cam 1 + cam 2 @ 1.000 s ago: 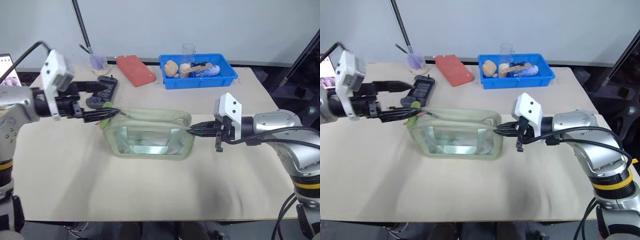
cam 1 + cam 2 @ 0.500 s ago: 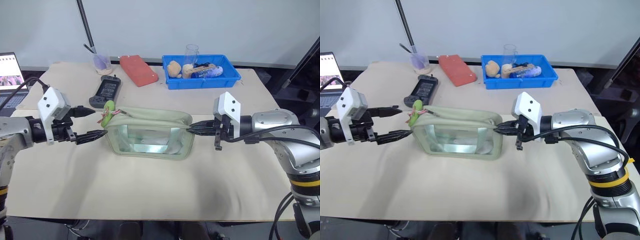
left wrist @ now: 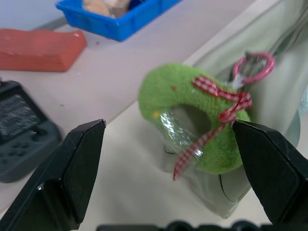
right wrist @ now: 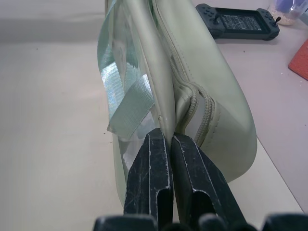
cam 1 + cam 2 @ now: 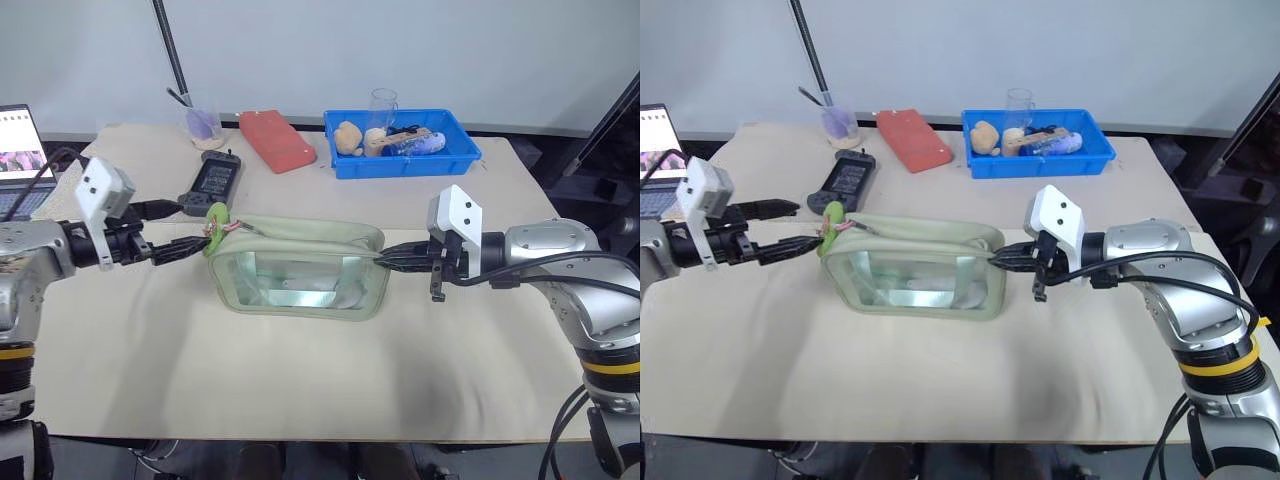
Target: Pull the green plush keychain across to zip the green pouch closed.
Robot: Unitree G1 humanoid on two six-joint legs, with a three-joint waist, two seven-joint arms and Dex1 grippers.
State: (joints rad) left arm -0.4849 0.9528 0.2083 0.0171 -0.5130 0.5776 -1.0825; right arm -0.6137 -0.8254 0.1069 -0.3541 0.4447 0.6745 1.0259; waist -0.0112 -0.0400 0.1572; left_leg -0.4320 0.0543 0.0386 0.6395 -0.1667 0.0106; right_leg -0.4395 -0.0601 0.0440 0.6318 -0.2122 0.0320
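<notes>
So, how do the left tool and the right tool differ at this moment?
The left tool is open, its fingers either side of the green plush keychain; the right tool is shut, pinching the green pouch at its end. They work at opposite ends. Both have black fingers.

Your 2 head eyes look down over the green pouch [image 5: 298,265], sharing it. Each wrist view faces 1 pouch end, close.

A pale beige worktop [image 5: 300,370] fills the middle of the frame. On it the green pouch [image 5: 298,266] stands at centre; behind it, toward the upper part, lie a black handheld controller [image 5: 209,182], a red block [image 5: 273,139], a blue tray [image 5: 402,143] and a small cup [image 5: 203,126].
</notes>
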